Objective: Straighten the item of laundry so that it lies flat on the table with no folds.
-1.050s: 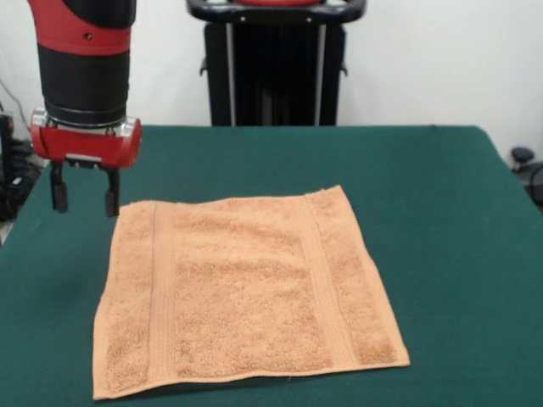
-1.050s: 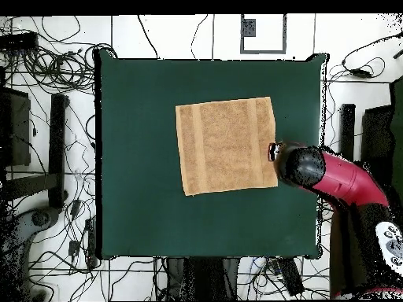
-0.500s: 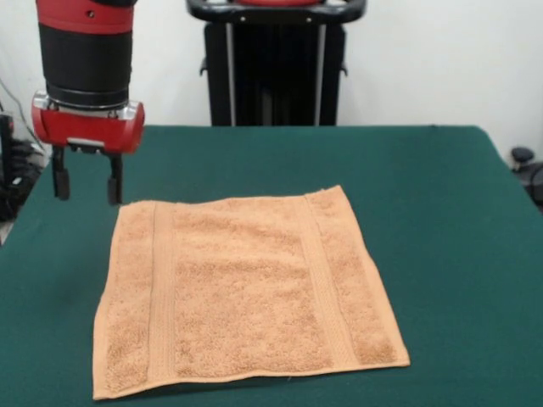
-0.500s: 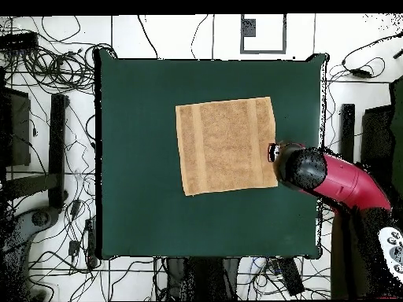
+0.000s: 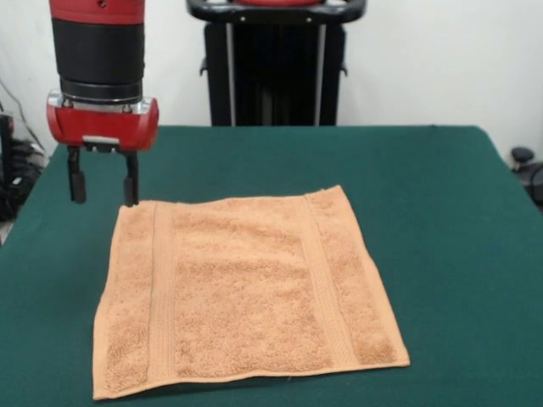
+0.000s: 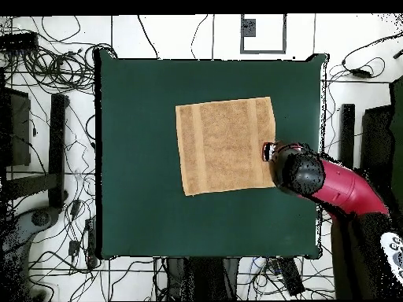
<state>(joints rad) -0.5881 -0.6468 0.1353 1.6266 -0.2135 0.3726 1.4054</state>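
Towel (image 5: 246,292) lies spread flat mid-surface (image 5: 441,220), jaws (image 5: 103,182) hang spread and empty over its far corner, so best lift clear without snagging that edge and rumpling it.

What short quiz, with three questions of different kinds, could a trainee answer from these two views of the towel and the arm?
1. True or false: the towel lies spread out on the table with no visible fold.
2. Where is the gripper in the front view? A) above the towel's centre B) by the towel's far left corner C) off the table on the right
3. Fill in: the gripper's two fingers stand apart and hold ____.

Key:
1. True. Both ribbed bands show in full, and the overhead view shows a near square.
2. B. The fingers hang at that corner, apparently clear of the cloth.
3. Nothing.
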